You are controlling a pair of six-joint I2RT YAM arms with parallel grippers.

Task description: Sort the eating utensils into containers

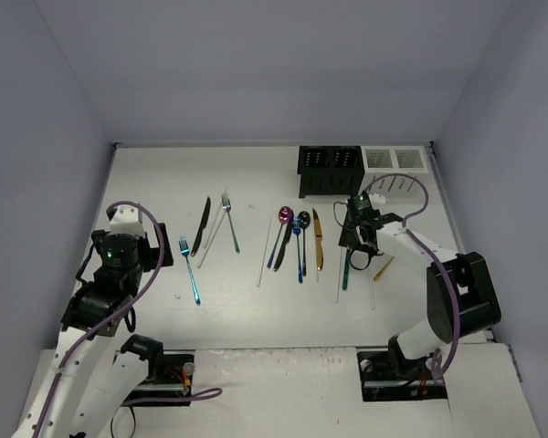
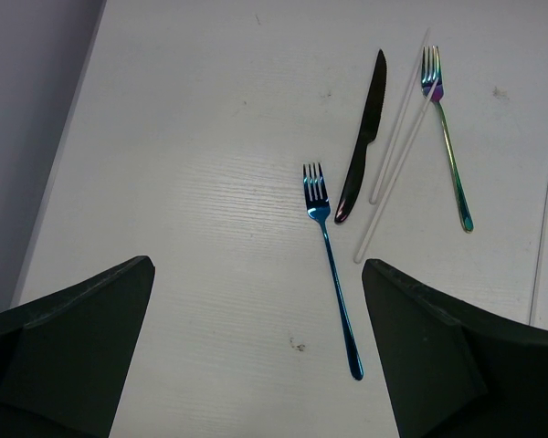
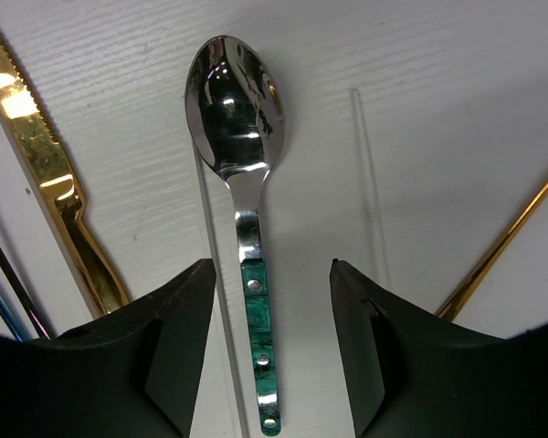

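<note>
The black caddy (image 1: 330,170) stands at the far edge of the bench (image 1: 247,310), and the white caddy (image 1: 397,162) sits just beside it on its right. Each has two compartments. What is in them cannot be made out.

On the near side of the black caddy, a little to its right, a spoon (image 3: 240,228) lies flat. It has a mirror-bright silver bowl and a green handle with small rivets, and the bowl points toward the caddy. The right gripper (image 3: 272,269) straddles the handle. Its jaws are partway apart, with a gap on each side, so they grip nothing. A gold knife (image 3: 46,182) lies just left of the spoon.

Well to the left of the black caddy and nearer the arms, the left gripper (image 2: 258,265) hangs spread wide and empty above a blue fork (image 2: 329,265).
</note>
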